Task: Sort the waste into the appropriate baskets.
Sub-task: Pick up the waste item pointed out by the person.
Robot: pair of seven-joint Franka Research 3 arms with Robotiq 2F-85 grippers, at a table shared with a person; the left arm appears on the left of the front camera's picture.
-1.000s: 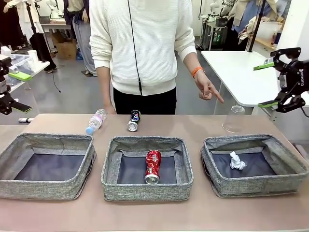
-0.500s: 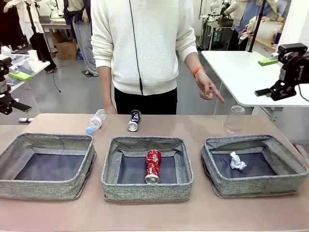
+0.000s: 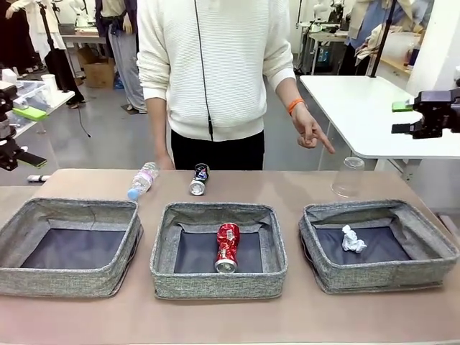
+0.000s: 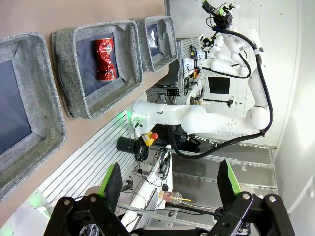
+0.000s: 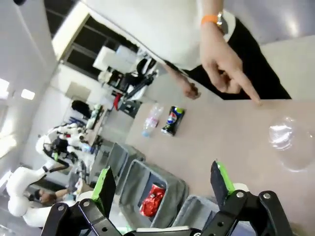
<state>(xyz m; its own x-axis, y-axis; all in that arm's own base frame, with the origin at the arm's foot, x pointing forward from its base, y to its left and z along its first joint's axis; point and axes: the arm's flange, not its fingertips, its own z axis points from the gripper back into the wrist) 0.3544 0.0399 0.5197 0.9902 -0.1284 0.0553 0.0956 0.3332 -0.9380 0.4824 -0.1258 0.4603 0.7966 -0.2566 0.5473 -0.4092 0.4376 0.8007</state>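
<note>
Three grey baskets stand in a row: left (image 3: 65, 282), middle (image 3: 215, 284), right (image 3: 381, 277). In the middle one lies the dented red can (image 3: 227, 247); the paper ball (image 3: 353, 239) lies in the right one. Behind them on the table are the blue-capped bottle (image 3: 142, 180), the dark can (image 3: 199, 179) and an upturned clear cup (image 3: 348, 177). A person's hand (image 3: 310, 133) points down toward the cup. My right gripper (image 3: 400, 118) hovers open, high at the right edge. At the far left my left gripper (image 3: 25, 136) is open too, off the table.
A white side table (image 3: 359, 115) stands behind the right corner, under my right gripper. The right wrist view looks down on the cup (image 5: 288, 142), the dark can (image 5: 172, 120) and the bottle (image 5: 151, 119). Bare tabletop runs in front of the baskets.
My right gripper has turned and shifted, so its fingers now point level toward the left. The person, the waste and my left gripper have stayed put.
</note>
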